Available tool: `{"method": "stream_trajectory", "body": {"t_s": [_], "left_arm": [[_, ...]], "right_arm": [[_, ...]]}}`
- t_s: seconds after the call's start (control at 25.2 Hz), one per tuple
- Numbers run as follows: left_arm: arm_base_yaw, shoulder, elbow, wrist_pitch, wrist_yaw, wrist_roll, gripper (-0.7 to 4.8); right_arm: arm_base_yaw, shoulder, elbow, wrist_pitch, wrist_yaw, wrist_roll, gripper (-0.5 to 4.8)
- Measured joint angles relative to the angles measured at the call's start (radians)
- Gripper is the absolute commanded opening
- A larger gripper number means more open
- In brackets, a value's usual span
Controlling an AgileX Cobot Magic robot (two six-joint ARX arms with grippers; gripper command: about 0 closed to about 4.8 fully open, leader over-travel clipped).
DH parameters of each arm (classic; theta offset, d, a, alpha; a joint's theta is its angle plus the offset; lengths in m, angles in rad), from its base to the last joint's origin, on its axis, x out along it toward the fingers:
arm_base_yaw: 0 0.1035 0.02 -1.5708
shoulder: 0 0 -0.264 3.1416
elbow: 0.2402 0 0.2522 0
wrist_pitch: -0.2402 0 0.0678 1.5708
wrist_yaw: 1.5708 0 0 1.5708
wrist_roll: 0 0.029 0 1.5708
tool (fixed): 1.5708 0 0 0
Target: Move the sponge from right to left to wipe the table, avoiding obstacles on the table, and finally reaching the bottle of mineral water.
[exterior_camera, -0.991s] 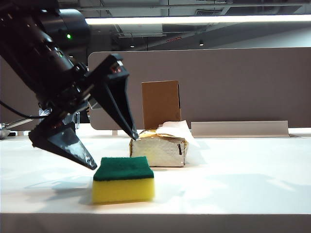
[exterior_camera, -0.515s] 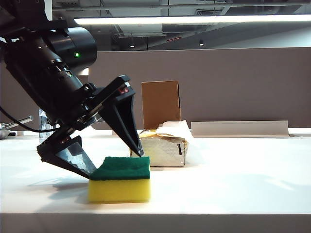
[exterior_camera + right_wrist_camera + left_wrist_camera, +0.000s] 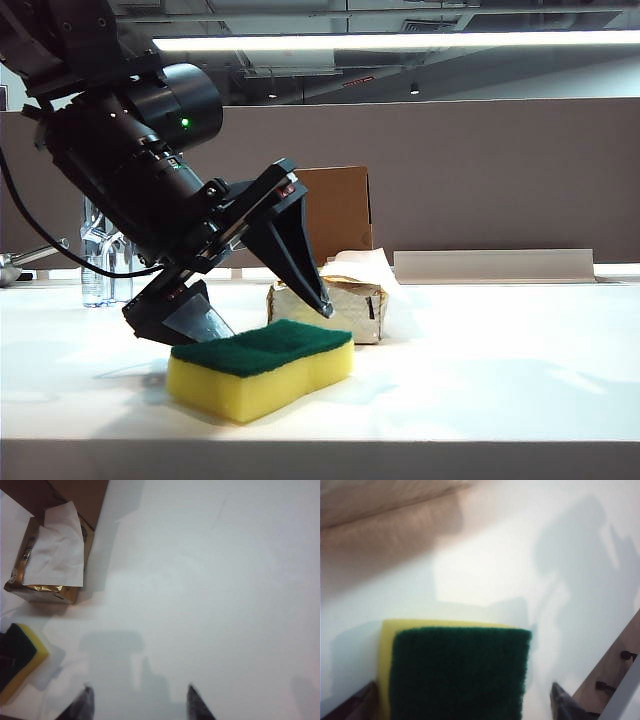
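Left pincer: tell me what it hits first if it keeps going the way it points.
The sponge. The left pincer stands open, angled down over its green top, one finger at each end; the table lies beneath.

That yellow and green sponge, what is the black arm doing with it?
The left gripper is down over the sponge at the front of the white table, its jaws wide open astride the sponge, not yet closed on it. The sponge lies green side up, skewed. Behind it are a tissue pack and a brown cardboard box, and a water bottle stands far left. The right gripper hangs open over bare table, holding nothing.
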Motion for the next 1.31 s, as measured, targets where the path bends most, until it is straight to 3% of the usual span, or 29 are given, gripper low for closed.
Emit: {"method": "stream_trajectory", "body": {"t_s": [0.28,0.56,0.63,0.71,1.31], "left_arm": [[0.002,0.001,0.001,-0.029,-0.019,0.083,3.17],[0.001,0.003,0.000,-0.064,-0.037,0.100,1.82],[0.001,0.005,0.000,-0.071,-0.037,0.107,0.50],[0.001,0.009,-0.006,-0.087,-0.037,0.116,-0.06],[-0.002,0.007,-0.005,-0.089,-0.080,0.126,-0.06]], "right_arm": [[0.000,0.000,0.000,0.000,0.000,0.000,2.28],[0.000,-0.008,0.000,0.001,0.000,0.000,2.28],[0.000,-0.008,0.000,0.001,0.000,0.000,2.28],[0.000,-0.008,0.000,0.001,0.001,0.000,2.10],[0.000,-0.010,0.001,0.010,0.000,0.000,2.10]]}}
